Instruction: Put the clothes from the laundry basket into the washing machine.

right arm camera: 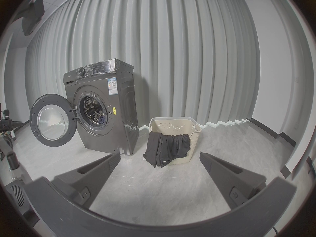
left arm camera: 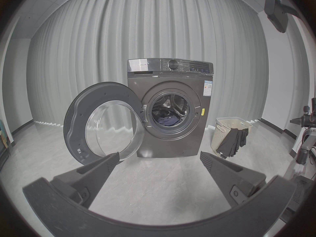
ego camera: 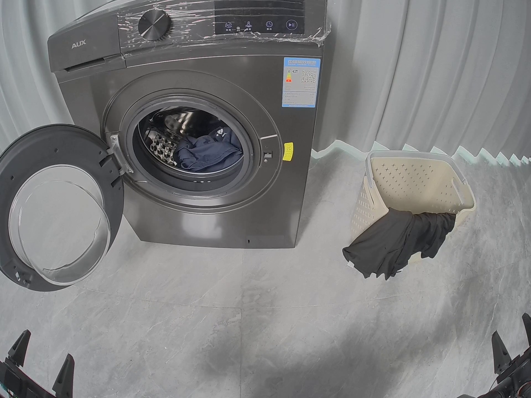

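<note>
Head view, for your record: grey washing machine point(ego camera: 221, 111) at far left, its round door point(ego camera: 55, 205) swung fully open to the left; one navy garment point(ego camera: 207, 153) lying inside the drum; cream laundry basket point(ego camera: 420, 181) on the floor point(ego camera: 276, 316) just right of the machine, apart from it; one black garment point(ego camera: 395, 241) draped over the basket's near rim, hanging down outside toward the floor; pleated curtain point(ego camera: 431, 56) behind both. You will find the left gripper point(ego camera: 47, 345) low at the near left and the right gripper point(ego camera: 510, 327) low at the near right, both well apart from basket and machine. Left wrist view: fingers point(left arm camera: 95, 171) spread wide with nothing between them, facing the open drum, the basket farther right. Right wrist view: fingers point(right arm camera: 230, 175) likewise spread wide and empty, facing the basket and its hanging black garment, the machine to the left
</note>
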Robot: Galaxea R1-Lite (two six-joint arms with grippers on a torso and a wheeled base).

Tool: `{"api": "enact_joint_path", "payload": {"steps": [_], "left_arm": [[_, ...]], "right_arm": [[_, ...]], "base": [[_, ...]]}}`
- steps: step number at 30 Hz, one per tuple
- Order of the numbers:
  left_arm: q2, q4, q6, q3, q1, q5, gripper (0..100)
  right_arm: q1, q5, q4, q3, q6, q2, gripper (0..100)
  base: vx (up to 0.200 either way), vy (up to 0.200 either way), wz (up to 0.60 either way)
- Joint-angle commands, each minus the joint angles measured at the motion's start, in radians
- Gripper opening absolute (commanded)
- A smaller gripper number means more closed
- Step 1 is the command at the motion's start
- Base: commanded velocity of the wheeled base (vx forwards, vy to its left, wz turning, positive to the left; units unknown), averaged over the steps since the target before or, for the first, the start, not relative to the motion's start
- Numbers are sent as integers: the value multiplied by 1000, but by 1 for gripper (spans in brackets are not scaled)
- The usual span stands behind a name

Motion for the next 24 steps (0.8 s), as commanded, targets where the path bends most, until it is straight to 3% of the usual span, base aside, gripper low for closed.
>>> {"api": "enact_joint_path", "payload": {"steps": [1,24], "left_arm": [[-13,5,-2,16,-1,0,100],[-13,6,-2,16,-1,0,100]], "right_arm": [[0,1,0,10,-2,-4,100],[0,1,0,10,-2,-4,100]], "base": [[0,-200,0],[0,-200,0]]}}
